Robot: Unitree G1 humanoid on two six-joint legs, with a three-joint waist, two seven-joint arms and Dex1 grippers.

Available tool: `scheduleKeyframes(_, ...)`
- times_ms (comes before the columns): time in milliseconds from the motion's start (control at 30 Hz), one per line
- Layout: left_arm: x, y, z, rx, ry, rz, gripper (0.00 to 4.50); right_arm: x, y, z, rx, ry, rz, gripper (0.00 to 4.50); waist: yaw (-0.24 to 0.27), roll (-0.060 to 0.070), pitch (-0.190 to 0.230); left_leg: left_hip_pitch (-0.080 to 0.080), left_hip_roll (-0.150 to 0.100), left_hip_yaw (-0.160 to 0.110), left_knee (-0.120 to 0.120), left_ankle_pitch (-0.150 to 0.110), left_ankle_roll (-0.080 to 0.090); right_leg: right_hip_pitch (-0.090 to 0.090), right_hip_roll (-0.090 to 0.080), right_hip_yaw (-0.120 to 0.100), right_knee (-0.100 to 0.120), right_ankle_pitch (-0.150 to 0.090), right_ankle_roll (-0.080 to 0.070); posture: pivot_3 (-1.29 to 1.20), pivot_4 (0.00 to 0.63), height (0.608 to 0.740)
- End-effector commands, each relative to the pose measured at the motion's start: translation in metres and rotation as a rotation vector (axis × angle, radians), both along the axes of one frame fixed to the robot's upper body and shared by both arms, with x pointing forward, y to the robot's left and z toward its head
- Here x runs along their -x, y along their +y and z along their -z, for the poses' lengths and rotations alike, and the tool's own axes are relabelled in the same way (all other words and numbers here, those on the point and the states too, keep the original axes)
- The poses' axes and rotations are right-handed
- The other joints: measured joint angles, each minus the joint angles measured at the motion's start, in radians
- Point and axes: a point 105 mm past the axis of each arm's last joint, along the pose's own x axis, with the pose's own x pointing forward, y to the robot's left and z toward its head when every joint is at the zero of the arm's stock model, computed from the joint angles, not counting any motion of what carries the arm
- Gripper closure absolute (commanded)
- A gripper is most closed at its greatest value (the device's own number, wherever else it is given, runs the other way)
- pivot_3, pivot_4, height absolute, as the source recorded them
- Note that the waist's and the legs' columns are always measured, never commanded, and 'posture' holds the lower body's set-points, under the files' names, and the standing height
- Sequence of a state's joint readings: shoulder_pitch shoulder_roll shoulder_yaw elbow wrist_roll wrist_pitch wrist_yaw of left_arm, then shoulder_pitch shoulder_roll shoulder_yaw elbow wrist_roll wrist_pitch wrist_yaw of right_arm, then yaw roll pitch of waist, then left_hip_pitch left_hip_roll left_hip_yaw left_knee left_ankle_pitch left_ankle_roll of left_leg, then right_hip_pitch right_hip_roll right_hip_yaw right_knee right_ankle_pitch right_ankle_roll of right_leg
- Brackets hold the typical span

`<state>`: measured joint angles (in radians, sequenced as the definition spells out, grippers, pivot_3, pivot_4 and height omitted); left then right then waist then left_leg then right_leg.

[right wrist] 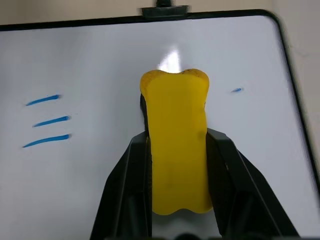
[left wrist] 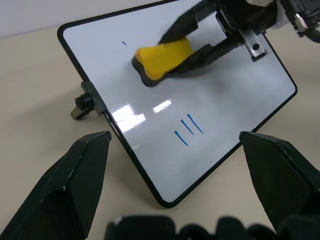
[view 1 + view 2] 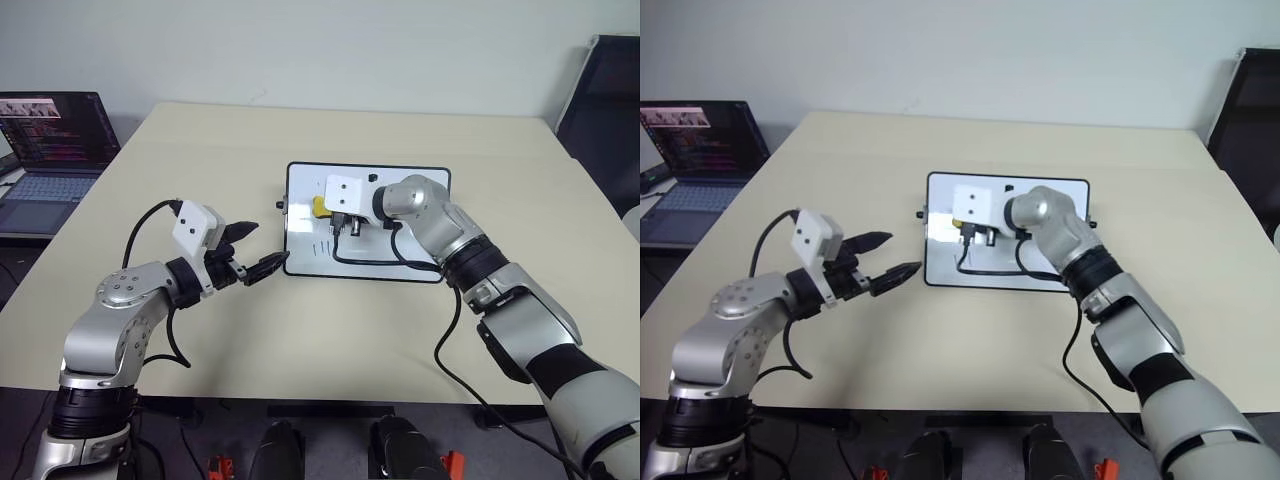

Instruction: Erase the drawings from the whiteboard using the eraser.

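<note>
Even, bright room light. White glare patches sit on the glossy whiteboard (image 2: 210, 100) near its knobbed edge. Soft shadows lie on the table (image 3: 300, 330). The whiteboard's far corner looks blurred in the right wrist view.

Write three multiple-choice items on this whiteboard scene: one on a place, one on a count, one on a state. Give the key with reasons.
1. Where is the laptop?
A. On the whiteboard
B. Off the table's left edge
C. Under the right arm

2. How many long blue lines sit together on the whiteboard?
A. One
B. Three
C. Six

3. What is the right claw doing?
A. Gripping the eraser
B. Hanging open
C. Holding a pen

Key: 1 B, it stands beyond the table's left side. 2 B, three parallel strokes show in the right wrist view. 3 A, both fingers clamp the yellow block's sides.
</note>
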<state>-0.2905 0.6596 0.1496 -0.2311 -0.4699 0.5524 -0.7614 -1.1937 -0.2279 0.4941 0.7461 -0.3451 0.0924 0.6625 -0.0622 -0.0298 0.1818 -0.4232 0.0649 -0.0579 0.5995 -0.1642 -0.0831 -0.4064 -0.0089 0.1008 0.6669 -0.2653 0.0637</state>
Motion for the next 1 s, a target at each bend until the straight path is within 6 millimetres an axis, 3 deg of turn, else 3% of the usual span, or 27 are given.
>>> scheduleKeyframes(33,0.0,-0.003,-0.01,-0.001,-0.05,0.025,0.0,-0.017,-0.01,-0.032,-0.081,-0.14,0.107,3.39,0.001,0.0,0.0,0.0,0.0,0.0,0.0,0.0,0.0,0.0,0.0,0.0,0.0,0.0,0.0,0.0,0.15,0.74)
scheduleKeyframes(167,0.001,-0.004,-0.009,0.001,-0.048,0.033,0.0,-0.016,-0.005,-0.022,-0.069,-0.086,0.09,3.39,0.001,0.0,0.0,-0.001,0.0,0.0,0.0,0.001,0.001,0.0,0.0,0.0,-0.002,0.0,0.0,0.0,0.15,0.74)
scheduleKeyframes(333,0.001,-0.005,-0.008,0.002,-0.046,0.039,0.0,0.004,-0.006,0.015,0.074,0.101,-0.019,3.39,-0.004,0.0,0.0,0.0,0.0,0.0,-0.003,0.001,0.001,0.0,0.0,0.0,-0.002,0.002,0.006,0.0,0.15,0.74)
scheduleKeyframes(467,0.001,-0.005,-0.007,0.0,-0.043,0.041,0.0,0.01,-0.008,0.02,0.105,0.129,-0.038,3.39,-0.004,0.0,0.0,0.0,0.0,0.0,-0.003,0.001,0.001,0.0,0.0,0.0,-0.002,0.001,0.006,0.0,0.15,0.74)
scheduleKeyframes(667,0.0,-0.006,-0.007,0.0,-0.041,0.046,0.0,-0.009,-0.005,-0.022,-0.073,-0.056,0.062,3.39,-0.004,0.0,0.0,0.0,0.0,0.0,-0.003,0.001,0.001,0.0,0.0,0.0,-0.001,0.0,0.0,0.0,0.15,0.74)
scheduleKeyframes(800,0.001,-0.002,-0.006,-0.001,-0.038,0.034,0.0,0.001,0.002,-0.031,-0.218,-0.003,0.019,3.39,-0.002,0.0,0.0,-0.001,0.0,0.0,-0.003,0.001,0.002,0.0,0.0,0.0,-0.002,0.0,0.0,0.0,0.15,0.74)
scheduleKeyframes(1000,0.005,0.007,-0.002,-0.034,-0.037,0.02,0.0,0.023,-0.005,-0.062,-0.493,-0.034,-0.013,3.39,-0.001,0.0,0.0,-0.007,0.0,0.0,-0.008,0.001,0.002,-0.007,0.0,-0.001,-0.001,0.003,0.002,0.0,0.15,0.74)
